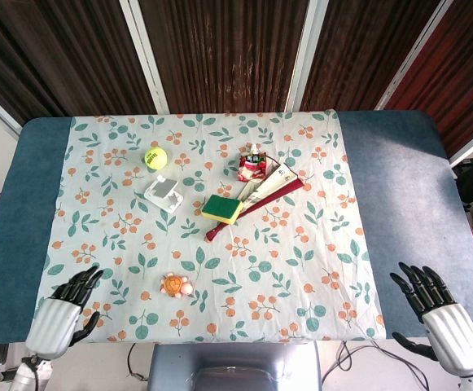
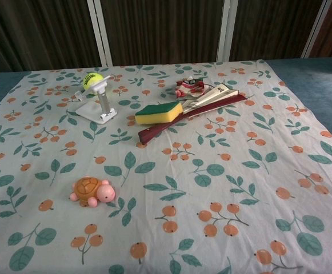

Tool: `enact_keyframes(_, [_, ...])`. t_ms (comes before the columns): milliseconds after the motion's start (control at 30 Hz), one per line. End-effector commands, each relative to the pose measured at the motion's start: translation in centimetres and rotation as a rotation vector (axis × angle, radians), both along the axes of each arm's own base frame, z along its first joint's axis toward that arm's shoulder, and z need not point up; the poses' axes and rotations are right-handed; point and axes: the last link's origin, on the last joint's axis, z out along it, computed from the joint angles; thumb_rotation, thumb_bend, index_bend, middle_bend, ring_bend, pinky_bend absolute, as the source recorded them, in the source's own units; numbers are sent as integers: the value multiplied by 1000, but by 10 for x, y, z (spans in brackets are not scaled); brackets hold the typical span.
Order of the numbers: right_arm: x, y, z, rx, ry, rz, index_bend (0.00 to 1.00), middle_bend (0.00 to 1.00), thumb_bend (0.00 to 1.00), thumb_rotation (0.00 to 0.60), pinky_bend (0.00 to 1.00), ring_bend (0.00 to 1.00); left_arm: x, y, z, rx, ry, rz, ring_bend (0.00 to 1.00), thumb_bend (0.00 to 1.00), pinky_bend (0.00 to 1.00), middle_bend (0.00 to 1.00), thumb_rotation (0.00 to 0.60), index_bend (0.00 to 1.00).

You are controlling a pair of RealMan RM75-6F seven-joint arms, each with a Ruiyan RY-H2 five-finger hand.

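Both hands held nothing, fingers spread: the left hand point(image 1: 59, 317) hung over the cloth's point(image 1: 301, 269) near left corner, the right hand point(image 1: 441, 319) off the table's point(image 1: 399, 204) near right corner. Nearest the left hand, the toy turtle point(image 1: 173, 285) sat free near the cloth's near edge, well apart from the sponge point(image 1: 222, 208) and tennis ball point(image 1: 155, 156). A careless sweep could probably knock it off that edge. Neither hand showed in the chest view; both wrists were cut off.
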Motion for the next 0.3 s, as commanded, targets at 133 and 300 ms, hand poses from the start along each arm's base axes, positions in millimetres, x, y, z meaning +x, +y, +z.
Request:
enact_keyframes(133, [2, -5, -12, 37, 23, -4, 0, 0, 81, 600, 0, 0, -28, -21, 46, 62, -69, 138, 0, 347, 84, 20, 600, 0])
enact_keyframes(300, [2, -5, -13, 43, 26, -4, 0, 0, 81, 600, 0, 0, -27, -23, 45, 49, -69, 151, 0, 348, 84, 22, 600, 0])
